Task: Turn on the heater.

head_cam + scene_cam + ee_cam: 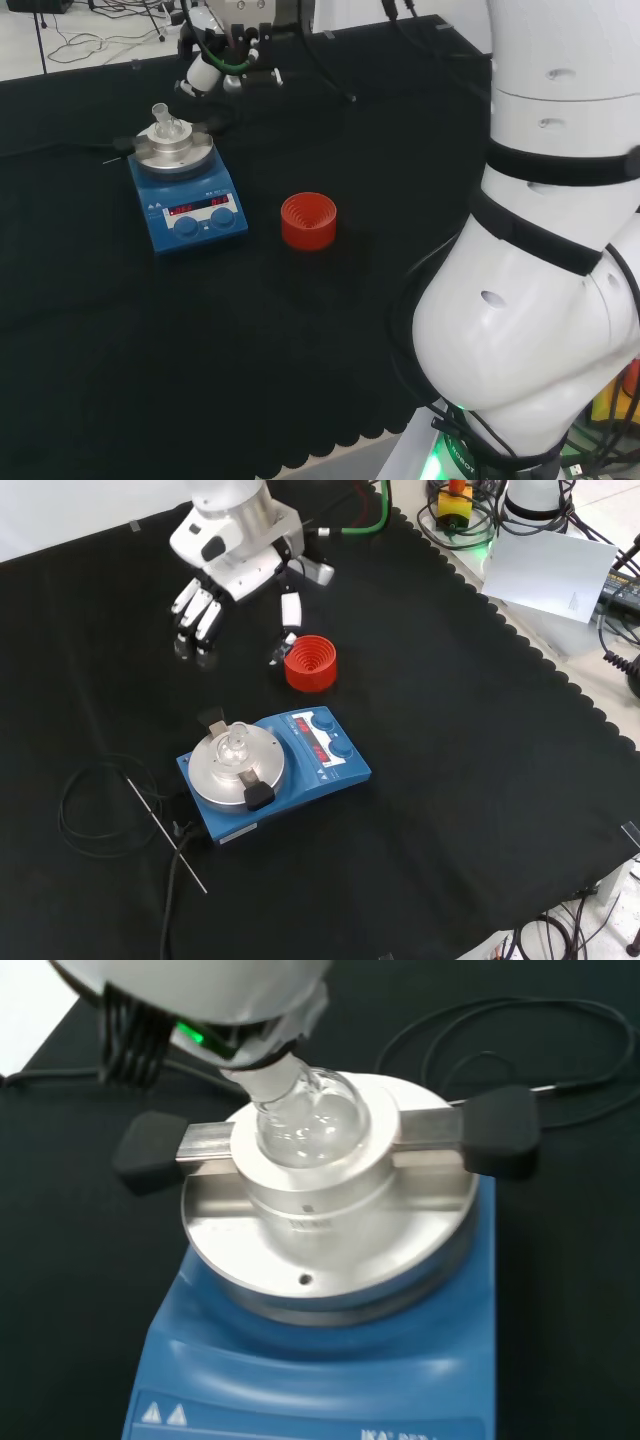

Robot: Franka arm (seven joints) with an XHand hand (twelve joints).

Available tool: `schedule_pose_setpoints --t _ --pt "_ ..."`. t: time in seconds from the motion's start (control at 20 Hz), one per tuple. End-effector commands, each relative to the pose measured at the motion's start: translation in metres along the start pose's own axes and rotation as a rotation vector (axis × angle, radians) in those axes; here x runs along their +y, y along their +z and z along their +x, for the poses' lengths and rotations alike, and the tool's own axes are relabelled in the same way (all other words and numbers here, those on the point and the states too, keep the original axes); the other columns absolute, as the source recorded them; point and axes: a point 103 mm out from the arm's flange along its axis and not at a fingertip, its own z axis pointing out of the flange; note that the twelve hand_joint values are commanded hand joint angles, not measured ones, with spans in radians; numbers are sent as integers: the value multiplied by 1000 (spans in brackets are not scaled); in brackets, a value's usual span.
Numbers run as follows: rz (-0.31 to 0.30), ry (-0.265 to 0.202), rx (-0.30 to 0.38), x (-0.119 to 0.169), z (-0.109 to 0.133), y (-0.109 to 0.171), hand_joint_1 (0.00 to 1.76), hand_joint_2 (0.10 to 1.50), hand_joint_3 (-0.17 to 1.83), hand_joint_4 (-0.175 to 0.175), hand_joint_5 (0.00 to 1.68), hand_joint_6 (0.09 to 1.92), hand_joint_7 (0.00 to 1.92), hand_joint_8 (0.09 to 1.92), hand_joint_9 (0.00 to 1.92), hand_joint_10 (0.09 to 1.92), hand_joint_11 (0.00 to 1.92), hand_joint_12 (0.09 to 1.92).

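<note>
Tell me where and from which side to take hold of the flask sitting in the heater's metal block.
Grip the flask by its short neck, coming from straight above. Its round bulb sits sunk in the metal block, so only the neck stands clear, and two black handles flank the block's sides. The robot hand is away from it, fingers relaxed.

Camera positions: three views, one black-cloth desk (480, 780).
Head: high behind arm. Front: opposite, looking down. Wrist: close above; all share the blue, silver-topped heater (187, 195) (275, 770) (330, 1290).
</note>
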Motion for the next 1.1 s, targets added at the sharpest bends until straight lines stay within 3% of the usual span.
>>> schedule_pose_setpoints --t 0.05,0.35,0.5,0.65,1.1 --pt "-42 58 12 -27 -15 -7 930 574 639 -68 469 641 198 726 468 705 241 1384" --pt "-17 78 21 -56 -18 4 933 581 635 -68 478 637 245 735 504 707 270 1378" --pt "30 90 67 -74 -17 24 976 610 680 -73 521 676 486 752 750 666 423 1325" --pt "83 92 62 -91 -11 48 1012 654 748 -80 552 720 726 767 989 620 584 1280" --pt "189 82 20 -124 4 96 1053 682 797 -78 545 729 1016 841 1190 628 740 1247"
